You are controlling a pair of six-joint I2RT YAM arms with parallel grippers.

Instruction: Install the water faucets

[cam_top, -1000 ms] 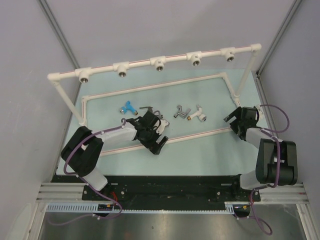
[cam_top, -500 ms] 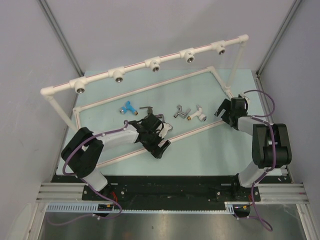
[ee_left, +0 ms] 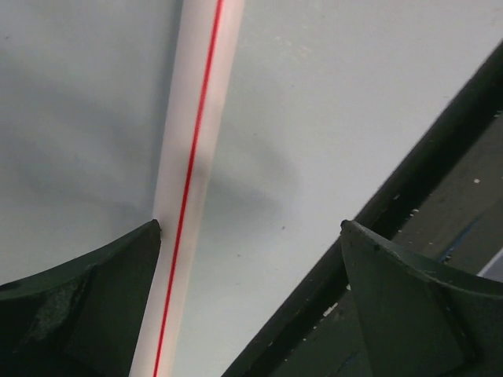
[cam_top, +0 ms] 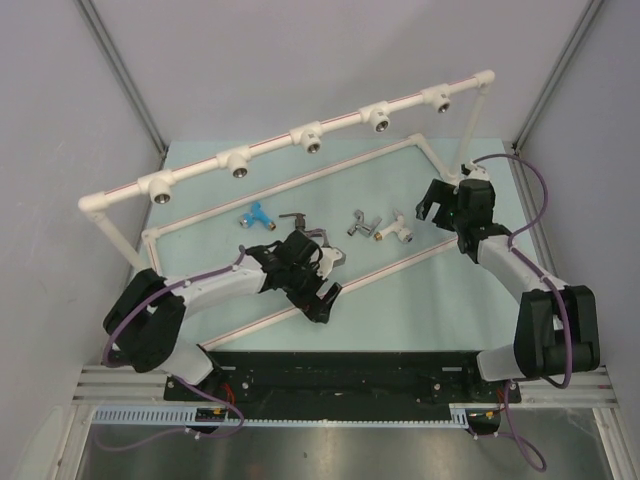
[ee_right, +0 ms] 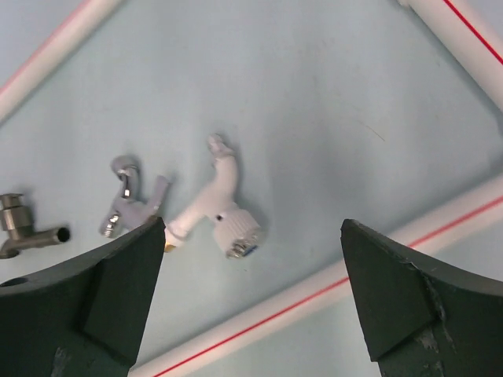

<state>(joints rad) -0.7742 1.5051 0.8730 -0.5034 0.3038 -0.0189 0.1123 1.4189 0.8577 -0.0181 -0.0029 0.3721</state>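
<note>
Beneath the right gripper [cam_top: 436,208], which hangs with its jaws released and nothing between them, the white faucet [ee_right: 224,200] lies flat on the pale green tabletop [cam_top: 420,300]. It sits inside the base of the white pipe frame [cam_top: 300,180], just beside the silver-grey faucet [ee_right: 130,206]. The blue faucet [cam_top: 257,214] and the dark faucet [cam_top: 292,218] lie further left in the same row.

The step in hand looks like picking up the white one. To do it well, the gripper should come straight down with its jaws either side of the stout middle of the body. It should stay clear of the silver-grey neighbour and leave the threaded end free, since that end must go into one of the tee sockets [cam_top: 312,140] on the raised rail. A hold on the thin spout or the lever would likely let it twist.

The white faucet has a slim curved spout, a ribbed round collar and a short brass-coloured threaded stub. It looks small, light and easily nudged.

The left gripper [cam_top: 325,282] is likewise released and empty, poised over the near red-striped base pipe [ee_left: 189,157].
</note>
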